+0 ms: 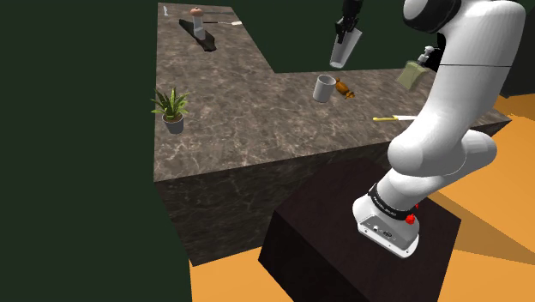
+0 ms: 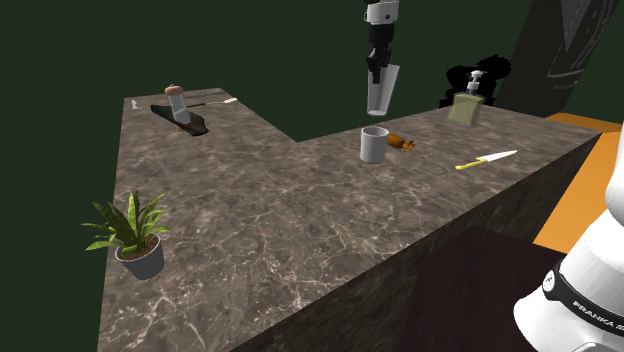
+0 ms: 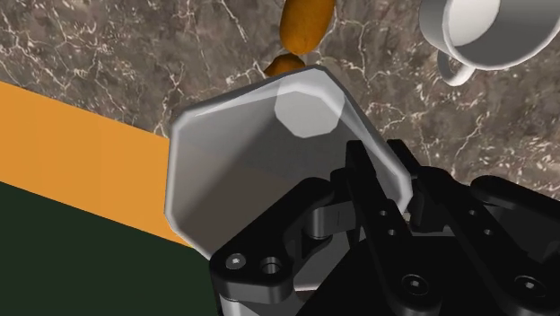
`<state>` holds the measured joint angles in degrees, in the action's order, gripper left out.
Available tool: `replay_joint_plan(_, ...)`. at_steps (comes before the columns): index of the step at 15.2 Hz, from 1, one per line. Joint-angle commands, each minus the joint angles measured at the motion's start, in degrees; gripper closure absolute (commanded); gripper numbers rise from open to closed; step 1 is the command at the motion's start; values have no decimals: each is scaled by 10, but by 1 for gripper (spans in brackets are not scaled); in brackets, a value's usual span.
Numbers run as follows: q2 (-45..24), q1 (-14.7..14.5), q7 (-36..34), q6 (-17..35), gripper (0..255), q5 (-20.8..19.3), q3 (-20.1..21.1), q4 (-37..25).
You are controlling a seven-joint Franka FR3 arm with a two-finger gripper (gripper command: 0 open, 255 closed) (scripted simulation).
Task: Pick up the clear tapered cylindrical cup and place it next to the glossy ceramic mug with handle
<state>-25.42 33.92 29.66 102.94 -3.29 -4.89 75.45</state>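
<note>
My black two-finger gripper [image 1: 346,33] [image 2: 376,66] [image 3: 388,193] is closed almost all the way, pinching the wall of the clear tapered cylindrical cup [image 1: 342,50] [image 2: 378,92] [image 3: 260,153] just at its rim. The cup hangs from my fingers in the air, narrow base downward and slightly tilted, well clear of the dark brown marble counter [image 1: 257,120] [image 2: 260,220] [image 3: 135,45]. Below it stands the glossy pale grey mug with a handle [image 1: 324,87] [image 2: 373,144] [image 3: 485,31], upright on the counter. In the second exterior view the cup is nearly straight above the mug, while along my hand the mug sits off to one side of the cup. Just beside the mug lies a small orange-brown elongated object [image 1: 345,87] [image 2: 402,142] [image 3: 303,22]; I cannot tell what it is. Farther along the counter are an olive-green soap dispenser [image 1: 413,74] [image 2: 467,106] and a yellow-handled knife [image 1: 394,117] [image 2: 487,159] lying flat. A small potted green plant [image 1: 172,108] [image 2: 133,236] stands well apart, near the counter's edge.
</note>
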Motion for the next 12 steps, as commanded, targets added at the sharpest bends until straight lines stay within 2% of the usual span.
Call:
replay_joint_plan(1,1,0,-1,17,255,0,0,18)
replay_joint_plan(12,-8,0,-7,96,255,-1,0,88)
